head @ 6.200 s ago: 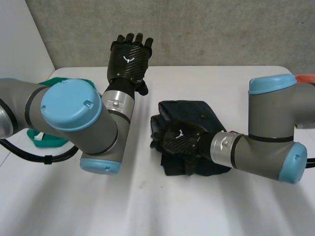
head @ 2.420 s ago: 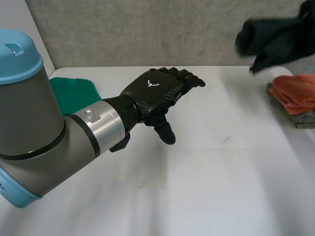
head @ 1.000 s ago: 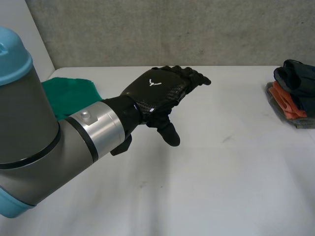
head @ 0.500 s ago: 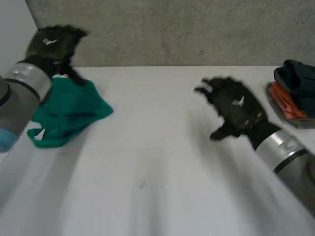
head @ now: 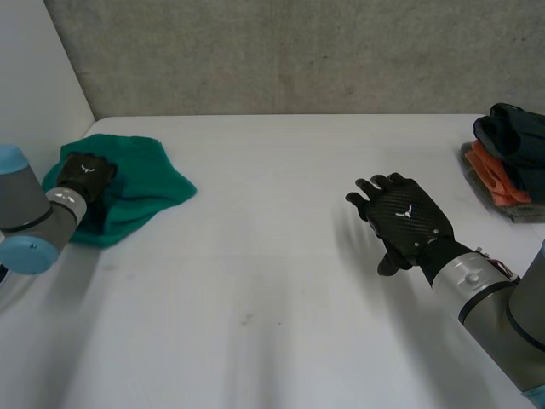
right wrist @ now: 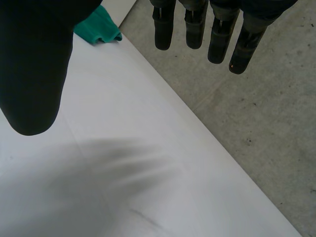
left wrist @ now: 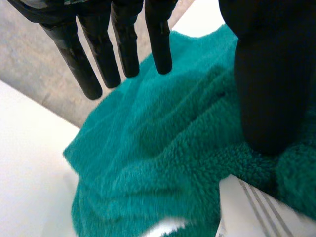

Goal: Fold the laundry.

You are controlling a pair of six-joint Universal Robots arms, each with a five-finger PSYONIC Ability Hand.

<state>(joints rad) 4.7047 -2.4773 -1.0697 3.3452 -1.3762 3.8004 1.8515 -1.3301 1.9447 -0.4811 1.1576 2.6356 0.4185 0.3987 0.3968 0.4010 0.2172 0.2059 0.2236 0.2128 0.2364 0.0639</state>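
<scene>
A crumpled green fleece cloth [head: 136, 183] lies at the table's far left. My left hand [head: 85, 176] rests on its left part. In the left wrist view the fingers [left wrist: 123, 49] stand straight just above the green cloth [left wrist: 163, 163], and the thumb [left wrist: 271, 79] presses into it beside a white label [left wrist: 256, 210]. My right hand [head: 402, 218] hovers open over the bare table right of the middle, palm down. In the right wrist view its fingers [right wrist: 197, 24] are straight, with nothing between them and the thumb [right wrist: 34, 64].
At the table's right edge stands a stack of folded laundry: a dark blue piece [head: 515, 129] on top, an orange one [head: 496, 175] under it, a grey one [head: 521, 210] at the bottom. A concrete wall runs behind the white table [head: 272, 281].
My left hand swung from the middle of the table to the far left and came down on the green cloth. My right hand came in over the table from the right.
</scene>
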